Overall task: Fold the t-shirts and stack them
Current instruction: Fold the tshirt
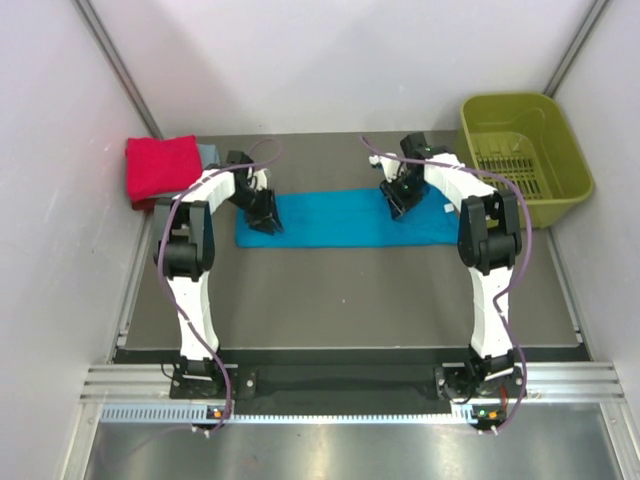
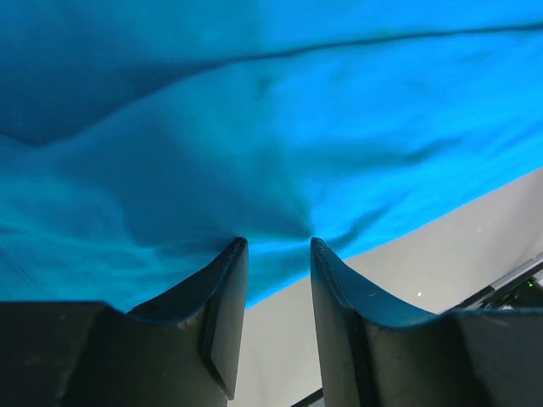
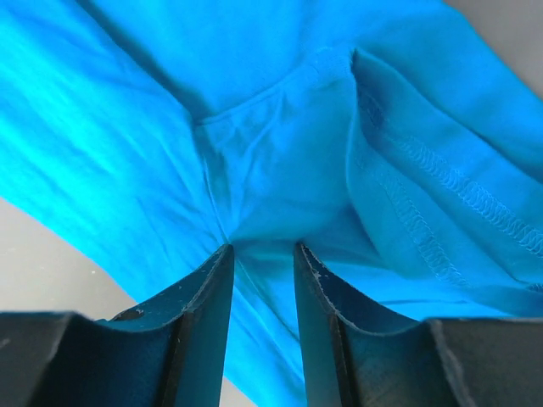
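A bright teal-blue t-shirt (image 1: 340, 220) lies folded into a long strip across the dark table (image 1: 350, 290). My left gripper (image 1: 265, 222) stands at the strip's left end, my right gripper (image 1: 395, 207) near its right end. In the left wrist view the gripper (image 2: 278, 246) is open, tips at the near edge of the teal cloth (image 2: 280, 127), bare table showing through the gap. The right gripper (image 3: 263, 250) is also open, tips resting on rumpled teal cloth (image 3: 280, 153) beside a stitched hem. A folded red t-shirt (image 1: 160, 167) sits at the back left on a pale grey-blue one (image 1: 208, 153).
An olive-green plastic basket (image 1: 505, 98) stands at the back right corner, just beyond the right arm. White walls close in the table on the left, back and right. Purple cables loop over both arms.
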Controlling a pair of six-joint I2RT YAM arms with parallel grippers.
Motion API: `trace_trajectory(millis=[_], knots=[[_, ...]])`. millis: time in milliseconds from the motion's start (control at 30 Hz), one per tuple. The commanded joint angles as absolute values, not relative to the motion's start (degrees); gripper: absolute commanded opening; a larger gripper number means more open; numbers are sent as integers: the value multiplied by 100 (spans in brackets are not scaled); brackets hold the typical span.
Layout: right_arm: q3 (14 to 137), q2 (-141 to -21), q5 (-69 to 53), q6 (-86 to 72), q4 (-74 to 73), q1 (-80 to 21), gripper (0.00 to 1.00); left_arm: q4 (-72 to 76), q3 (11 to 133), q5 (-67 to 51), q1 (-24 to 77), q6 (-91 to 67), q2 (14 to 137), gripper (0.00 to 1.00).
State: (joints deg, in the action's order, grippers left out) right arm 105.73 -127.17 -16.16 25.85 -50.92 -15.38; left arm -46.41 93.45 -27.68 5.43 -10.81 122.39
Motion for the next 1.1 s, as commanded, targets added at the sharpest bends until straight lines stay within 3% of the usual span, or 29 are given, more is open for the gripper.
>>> trace_trajectory(millis=[0,567,867,1067], knots=[[10705,-12603,-1899,2479,-5107,-1582,35,-4553,9404,-2865,475,-1090,12321,40],[12338,-13728,-432,2268,-4193,-1600,36,-4491,8807,-2470,475,-1178,12182,39],[12928,-13193,-369,2399,-3788,-1933,38,-4447,8587,-2233,475,-1125,12085,39],[12193,-12632,-308,2461,-3902,-1942,38,-4491,8692,-2206,466,-1116,12094,39]])
